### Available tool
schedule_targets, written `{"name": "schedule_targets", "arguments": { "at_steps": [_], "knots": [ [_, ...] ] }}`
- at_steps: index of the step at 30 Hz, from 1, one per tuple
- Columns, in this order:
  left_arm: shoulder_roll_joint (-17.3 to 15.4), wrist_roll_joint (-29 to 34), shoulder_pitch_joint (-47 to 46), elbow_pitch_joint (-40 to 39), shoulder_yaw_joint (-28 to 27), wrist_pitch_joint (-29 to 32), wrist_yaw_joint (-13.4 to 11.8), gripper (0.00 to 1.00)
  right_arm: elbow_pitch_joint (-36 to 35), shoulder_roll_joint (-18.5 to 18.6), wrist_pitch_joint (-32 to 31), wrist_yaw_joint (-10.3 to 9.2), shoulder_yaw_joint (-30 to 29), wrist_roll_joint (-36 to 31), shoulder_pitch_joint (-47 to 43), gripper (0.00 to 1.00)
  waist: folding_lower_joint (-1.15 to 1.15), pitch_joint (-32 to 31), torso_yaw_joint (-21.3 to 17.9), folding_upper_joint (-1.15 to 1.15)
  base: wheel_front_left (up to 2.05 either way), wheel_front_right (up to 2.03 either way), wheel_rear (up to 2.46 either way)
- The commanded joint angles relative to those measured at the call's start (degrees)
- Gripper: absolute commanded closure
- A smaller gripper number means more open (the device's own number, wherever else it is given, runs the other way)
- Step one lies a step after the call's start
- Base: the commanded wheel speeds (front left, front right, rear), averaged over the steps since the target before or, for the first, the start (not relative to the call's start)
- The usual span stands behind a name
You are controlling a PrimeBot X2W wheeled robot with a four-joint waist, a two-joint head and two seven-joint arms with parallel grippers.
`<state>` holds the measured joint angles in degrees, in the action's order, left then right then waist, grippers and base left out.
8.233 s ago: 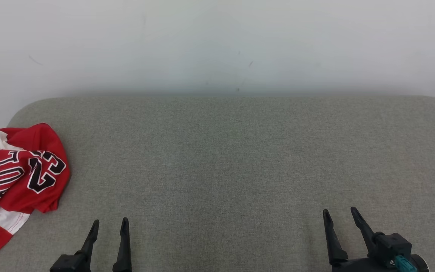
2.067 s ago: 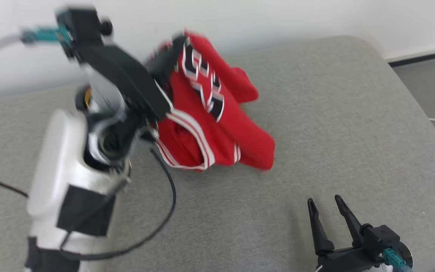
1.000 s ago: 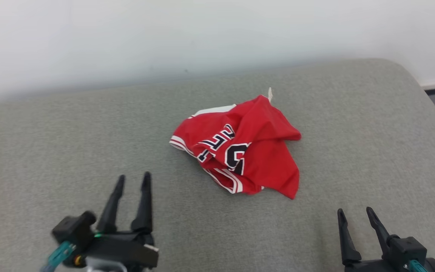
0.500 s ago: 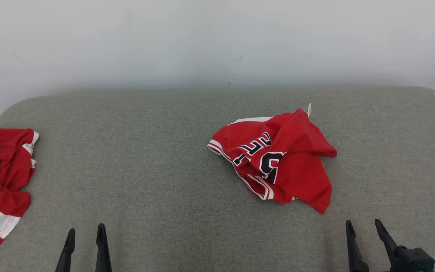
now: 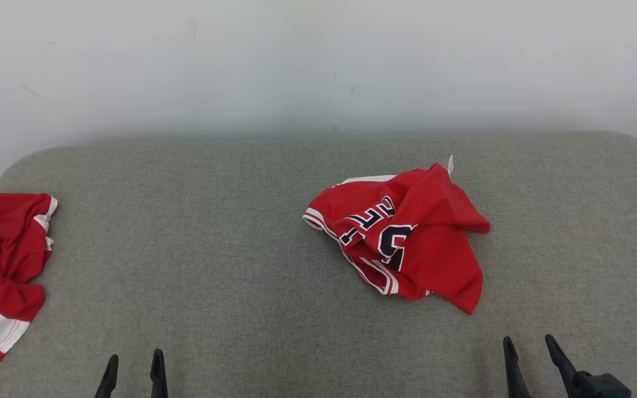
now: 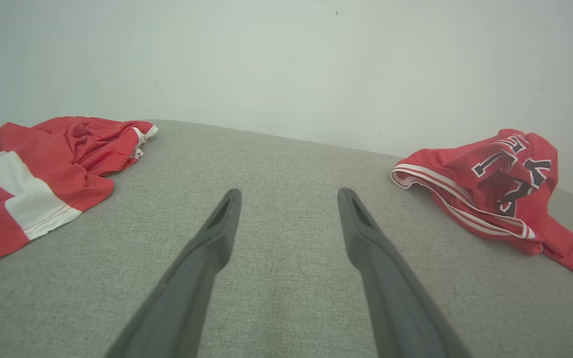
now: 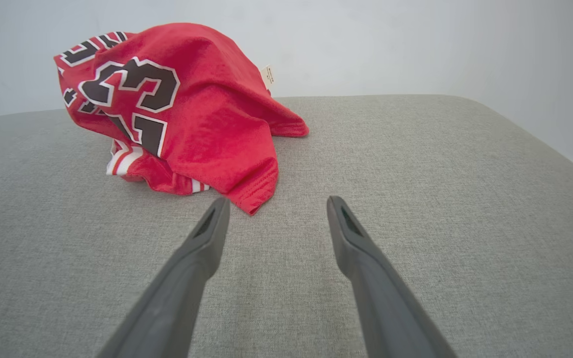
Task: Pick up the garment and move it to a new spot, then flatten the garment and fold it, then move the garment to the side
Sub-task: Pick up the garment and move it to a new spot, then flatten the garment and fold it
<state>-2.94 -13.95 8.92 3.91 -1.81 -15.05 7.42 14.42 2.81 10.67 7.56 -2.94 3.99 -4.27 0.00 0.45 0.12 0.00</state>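
The garment is a red jersey with white trim and black numerals, lying crumpled right of centre on the grey cushion. It also appears at the right of the left wrist view and at the upper left of the right wrist view. My left gripper sits at the lower left, open and empty, well apart from the garment. My right gripper stands open and empty at the lower right, just short of the garment's near corner. Both grippers' fingers hover over bare cushion.
A second red and white cloth lies crumpled at the cushion's far left edge, seen too in the left wrist view. A pale wall runs behind the cushion. The cushion's corners round off at the back left and back right.
The camera view has barely moved over the last second. Both grippers have drawn back toward the bottom edge. The garment lies still where it was dropped.
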Motion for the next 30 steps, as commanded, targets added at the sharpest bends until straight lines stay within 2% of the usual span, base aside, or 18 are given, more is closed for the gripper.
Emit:
{"name": "schedule_targets", "arguments": {
  "at_steps": [1,11,17,19,23,30],
  "knots": [
    [0.1,0.0,0.3,-0.3,0.0,-0.2,0.1,0.00,0.0,0.1,0.4,-0.14,0.0,0.5,0.2,0.00,0.00,0.1,-0.1,0.00,0.00,0.00,0.00],
    [0.1,0.1,-0.2,-0.5,0.7,-0.2,0.0,0.00,0.2,0.1,0.5,-0.14,0.5,0.4,0.7,0.00,0.00,0.3,0.7,0.00,0.00,0.00,0.00],
    [0.1,-0.2,-0.6,-0.2,1.2,-0.2,0.0,0.00,0.4,0.1,-0.1,-0.14,3.5,-0.9,3.1,0.00,0.00,0.5,1.3,0.00,0.00,0.00,0.00],
    [0.1,-0.5,-1.2,0.1,1.7,-0.2,0.0,0.00,1.1,0.1,-1.1,-0.14,6.1,-1.7,5.6,0.00,0.00,0.7,2.2,0.00,0.00,0.00,0.00],
    [0.1,-0.6,-1.8,0.1,2.4,-0.2,0.0,0.00,3.0,0.1,-3.0,-0.14,8.6,-2.6,8.4,0.00,0.00,0.8,3.4,0.00,0.00,0.00,0.00],
    [0.0,-0.6,-2.6,0.0,3.9,-0.2,0.0,0.00,12.1,0.1,-7.6,-0.14,10.9,-4.9,17.2,0.00,0.00,2.6,7.2,0.00,0.00,0.00,0.00]
  ]
}}
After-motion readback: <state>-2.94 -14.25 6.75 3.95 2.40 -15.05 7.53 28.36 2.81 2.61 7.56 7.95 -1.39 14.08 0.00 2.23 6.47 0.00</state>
